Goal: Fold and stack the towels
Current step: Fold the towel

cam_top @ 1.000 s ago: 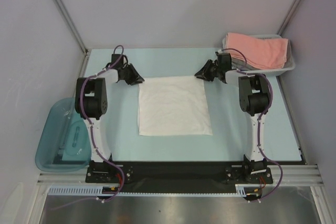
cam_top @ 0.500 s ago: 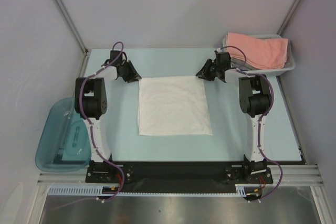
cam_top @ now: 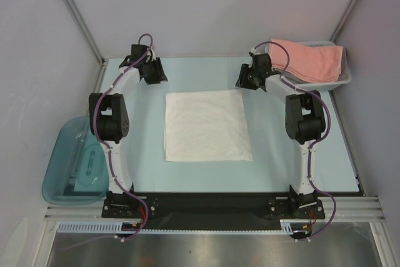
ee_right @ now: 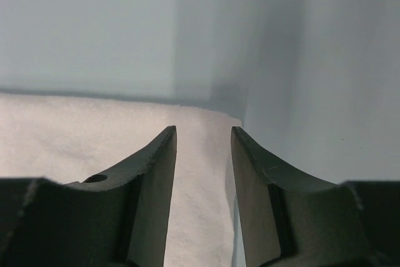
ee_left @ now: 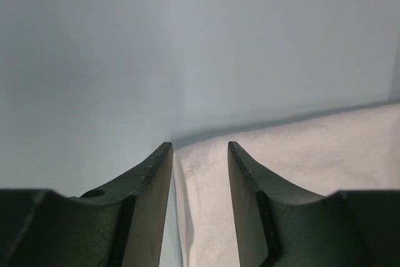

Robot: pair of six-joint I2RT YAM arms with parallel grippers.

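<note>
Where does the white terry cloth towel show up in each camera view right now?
Top external: the white terry cloth towel lies flat in the middle of the pale blue tabletop.
Left wrist: the towel fills the lower right, its corner near the centre.
Right wrist: the towel fills the lower left, its corner right of centre.
Shared landmark: the tabletop beyond the towel's far edge.

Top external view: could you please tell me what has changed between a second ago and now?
Both grippers backed away from the far corners of the white towel, toward the far side: the left gripper clearly, the right gripper slightly. Their fingers stand apart and hold nothing. The white towel stays flat in place; the pink towel, basket and teal tub are unmoved.
</note>
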